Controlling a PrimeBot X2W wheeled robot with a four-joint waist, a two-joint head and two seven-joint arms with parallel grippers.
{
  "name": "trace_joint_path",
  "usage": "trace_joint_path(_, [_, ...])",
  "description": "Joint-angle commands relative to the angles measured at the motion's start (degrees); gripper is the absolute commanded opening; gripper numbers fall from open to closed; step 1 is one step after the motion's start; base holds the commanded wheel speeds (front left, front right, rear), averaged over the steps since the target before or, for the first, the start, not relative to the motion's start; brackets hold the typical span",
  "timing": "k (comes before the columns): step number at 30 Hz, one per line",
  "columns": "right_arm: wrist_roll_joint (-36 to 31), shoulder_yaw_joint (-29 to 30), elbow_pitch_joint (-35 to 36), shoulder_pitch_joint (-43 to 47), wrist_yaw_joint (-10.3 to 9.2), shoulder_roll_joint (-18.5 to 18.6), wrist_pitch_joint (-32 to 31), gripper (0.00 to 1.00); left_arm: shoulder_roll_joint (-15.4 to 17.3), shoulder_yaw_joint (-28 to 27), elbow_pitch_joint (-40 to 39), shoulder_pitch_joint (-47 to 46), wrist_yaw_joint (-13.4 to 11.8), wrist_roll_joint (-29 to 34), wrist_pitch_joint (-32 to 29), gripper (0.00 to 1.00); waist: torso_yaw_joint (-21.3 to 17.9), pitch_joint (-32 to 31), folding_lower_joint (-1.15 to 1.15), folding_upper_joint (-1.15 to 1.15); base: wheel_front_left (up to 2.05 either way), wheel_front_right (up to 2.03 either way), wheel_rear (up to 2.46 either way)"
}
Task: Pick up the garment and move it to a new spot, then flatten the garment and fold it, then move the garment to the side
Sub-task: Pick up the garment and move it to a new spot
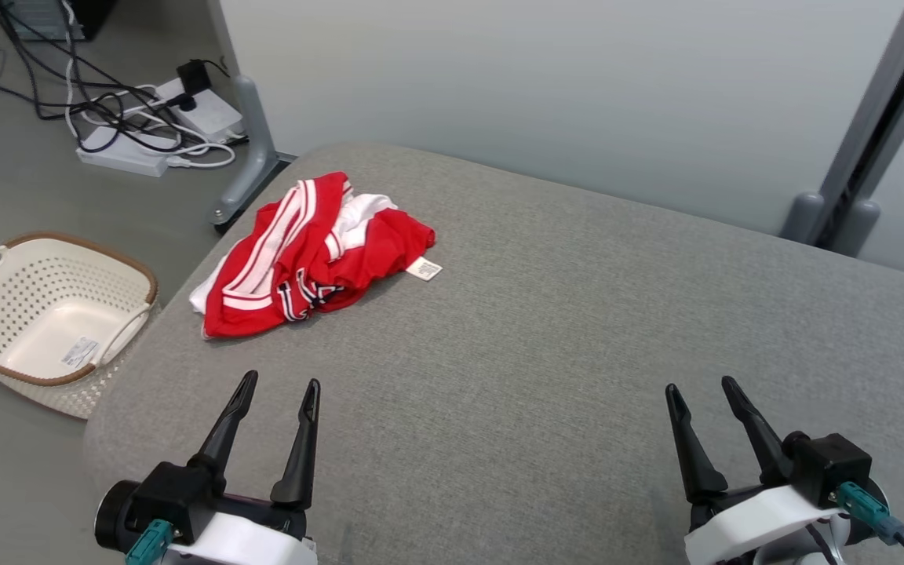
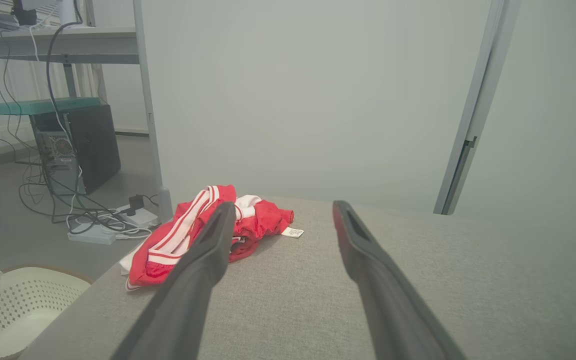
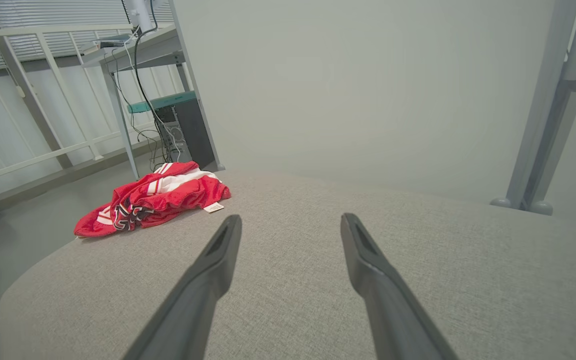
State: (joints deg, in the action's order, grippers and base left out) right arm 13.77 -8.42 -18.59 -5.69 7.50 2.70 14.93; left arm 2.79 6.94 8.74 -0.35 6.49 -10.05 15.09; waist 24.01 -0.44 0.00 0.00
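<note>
Well, head view first: my left gripper (image 1: 282,382) sits low at the left, fingers spread wide, tips over the grey padded table (image 1: 538,353); my right gripper (image 1: 699,384) is low at the right w/ the same wide spread; both are well apart from the garment (image 1: 311,259). Garment is a red top w/ white stripes, crumpled in a heap at the table's far left corner; a white tag (image 1: 424,269) pokes out at its right edge. On the floor left of the table stands a cream basket (image 1: 83,240) w/ a brown rim; further back, power strips (image 1: 138,153) & tangled cables.

Left wrist view: my left gripper (image 2: 283,205) is wide apart; garment (image 2: 165,252) lies ahead, partly hidden by one finger; basket (image 2: 23,305) at bottom left; a dark PC tower (image 2: 88,150) stands beyond.

Right wrist view: my right gripper (image 3: 292,217) is wide again, grey table (image 3: 468,260) btwn & under the fingers; garment (image 3: 153,197) is far off at upper left, near the table's edge.
</note>
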Motion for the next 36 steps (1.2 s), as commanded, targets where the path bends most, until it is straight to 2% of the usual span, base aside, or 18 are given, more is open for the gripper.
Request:
trace_joint_path(1, [0.56, -0.47, 0.24, 0.67, -0.02, 0.27, 0.26, 1.0, 0.21, -0.37, -0.27, 0.53, 0.27, 0.45, 0.08, 1.0, 2.87, -1.27, 0.0, 0.0, 0.0, 0.0, 0.0])
trace_joint_path(15, [0.87, -5.5, -1.93, -3.56, -0.02, 0.29, 0.26, 1.0, 0.22, -3.06, -2.66, 1.54, -1.53, -1.19, 0.08, 1.0, 5.35, 0.69, 0.0, 0.0, 0.0, 0.0, 0.0])
trace_joint_path(36, [0.24, -5.25, -2.63, -3.89, -0.02, 0.3, 0.26, 1.0, 0.21, -3.73, -2.08, 0.38, -1.71, -1.68, 0.08, 1.0, 5.16, 1.01, 0.0, 0.0, 0.0, 0.0, 0.0])
